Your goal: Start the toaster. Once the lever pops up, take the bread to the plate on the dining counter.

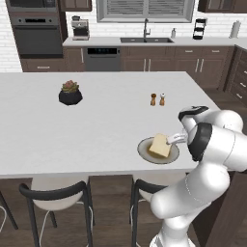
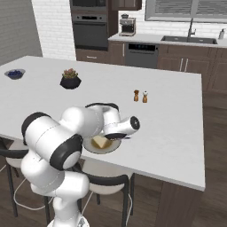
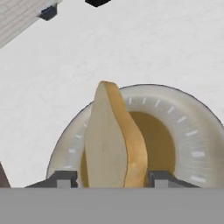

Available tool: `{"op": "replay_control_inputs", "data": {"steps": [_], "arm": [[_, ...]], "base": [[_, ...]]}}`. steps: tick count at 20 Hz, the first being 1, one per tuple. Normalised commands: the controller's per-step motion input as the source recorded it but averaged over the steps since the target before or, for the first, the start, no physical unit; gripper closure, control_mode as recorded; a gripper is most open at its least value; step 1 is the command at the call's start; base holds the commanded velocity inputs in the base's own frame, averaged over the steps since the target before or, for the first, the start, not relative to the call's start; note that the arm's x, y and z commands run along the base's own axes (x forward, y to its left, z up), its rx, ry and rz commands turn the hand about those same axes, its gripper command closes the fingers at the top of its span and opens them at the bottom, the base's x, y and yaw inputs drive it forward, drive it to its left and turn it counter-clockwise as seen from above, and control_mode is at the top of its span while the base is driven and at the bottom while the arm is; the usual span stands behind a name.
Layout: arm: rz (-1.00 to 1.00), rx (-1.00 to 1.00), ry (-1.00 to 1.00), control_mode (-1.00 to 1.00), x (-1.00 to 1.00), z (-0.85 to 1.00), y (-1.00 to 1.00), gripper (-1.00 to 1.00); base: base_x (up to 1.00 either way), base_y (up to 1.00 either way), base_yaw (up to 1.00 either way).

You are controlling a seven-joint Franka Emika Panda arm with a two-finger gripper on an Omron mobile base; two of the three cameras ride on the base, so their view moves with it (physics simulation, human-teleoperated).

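The bread [image 3: 114,140], a pale tan slice with a darker crust, stands on edge in the plate [image 3: 188,131]. The same bread [image 1: 160,144] and round grey-brown plate [image 1: 144,150] sit near the front right edge of the white dining counter [image 1: 96,130]. My gripper [image 3: 113,179] reaches in to them from the right, pointing left. Its fingers [image 3: 65,179] stand on either side of the slice's lower part, open, with a small gap on the left side. From the other side the bread [image 2: 101,142] and plate [image 2: 111,148] are partly hidden behind my arm. The toaster is out of view.
Two small shakers [image 1: 157,99] stand behind the plate, and a potted plant [image 1: 70,94] sits at mid-left. A blue bowl [image 2: 14,73] lies at the far left edge. Stools [image 1: 53,193] are tucked under the counter's front edge.
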Motion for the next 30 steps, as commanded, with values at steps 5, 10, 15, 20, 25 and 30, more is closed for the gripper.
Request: {"op": "replay_control_inputs", "data": {"steps": [5,10,15,20,25,30], "arm": [[0.00,-0.10,0.00,-1.00,0.00,0.00,-0.04,-1.00],[0.00,-0.16,0.00,-1.00,0.13,0.04,-0.09,-1.00],[0.00,-0.20,0.00,-1.00,0.07,0.10,-0.05,-1.00],[0.00,-0.17,0.00,-1.00,0.00,0.03,0.00,-1.00],[0.00,-0.10,0.00,-1.00,-0.02,0.00,-0.06,-1.00],[0.00,-0.01,0.01,-1.00,0.00,0.06,-0.26,-1.00]], "base": [[0.00,0.00,0.00],[0.00,0.00,0.00],[0.00,0.00,0.00],[0.00,0.00,0.00],[0.00,0.00,0.00],[0.00,0.00,0.00]]}}
